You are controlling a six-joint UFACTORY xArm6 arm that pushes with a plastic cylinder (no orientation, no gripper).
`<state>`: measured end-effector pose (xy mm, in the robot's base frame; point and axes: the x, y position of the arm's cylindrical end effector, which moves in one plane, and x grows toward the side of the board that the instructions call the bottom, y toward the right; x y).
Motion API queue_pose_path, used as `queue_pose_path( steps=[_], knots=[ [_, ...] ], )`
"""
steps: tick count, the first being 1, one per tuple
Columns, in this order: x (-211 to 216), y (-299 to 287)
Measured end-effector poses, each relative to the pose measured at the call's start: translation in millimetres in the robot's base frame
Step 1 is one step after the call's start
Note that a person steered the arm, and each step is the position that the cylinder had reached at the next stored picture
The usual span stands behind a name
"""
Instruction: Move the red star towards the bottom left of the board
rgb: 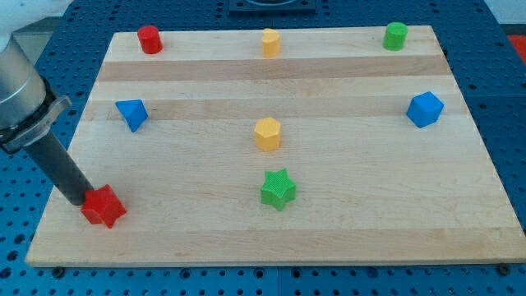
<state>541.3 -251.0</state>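
Observation:
The red star point(104, 206) lies near the bottom left corner of the wooden board point(345, 222). My tip point(76, 200) rests on the board right against the star's left side, touching it. The dark rod slants up and to the left from there to the arm's grey body at the view's left edge.
A green star point(278, 188) lies at bottom centre. A yellow hexagonal block point(267, 133) sits mid-board, a blue pointed block point(131, 114) at left, a blue cube point(425, 108) at right. A red cylinder point(149, 39), a yellow block point(270, 41) and a green cylinder point(395, 35) line the top edge.

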Motion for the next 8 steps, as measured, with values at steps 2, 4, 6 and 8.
queue_pose_path(
  steps=[2,4,6,8],
  knots=[
    [3,8],
    [1,9],
    [-14,13],
    [-38,71]
  ],
)
